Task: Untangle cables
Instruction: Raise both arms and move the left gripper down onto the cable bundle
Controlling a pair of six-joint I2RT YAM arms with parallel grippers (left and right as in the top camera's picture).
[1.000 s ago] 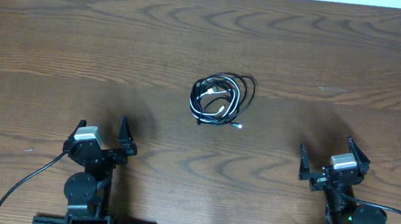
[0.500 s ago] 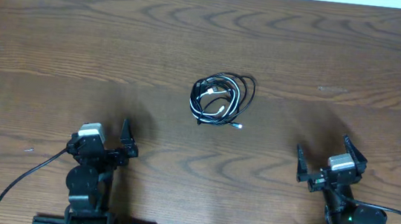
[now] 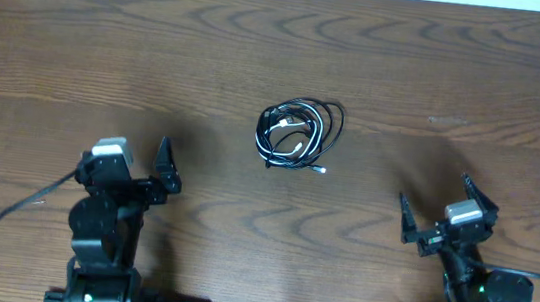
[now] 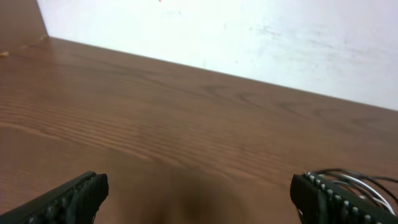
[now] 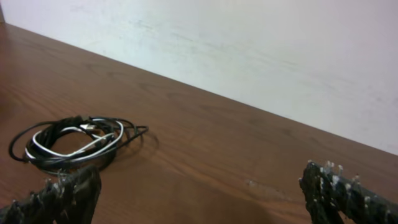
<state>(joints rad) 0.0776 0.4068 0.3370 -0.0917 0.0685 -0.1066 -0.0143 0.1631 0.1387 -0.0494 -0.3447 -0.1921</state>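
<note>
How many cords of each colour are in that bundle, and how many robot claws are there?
Black cable: 1
White cable: 1
Grippers, both open: 2 (left gripper, right gripper)
Total: 4

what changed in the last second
The left gripper moved forward, away from its base, and a little to its left, turning as it went. The right gripper barely shifted. Both stayed open; the cables lie bundled as before, untouched.

We see a brown wood-grain counter (image 3: 282, 32) (faint pale scuff (image 3: 446, 120) toward its right edge) with a white wall (image 5: 249, 50) along its far edge.
</note>
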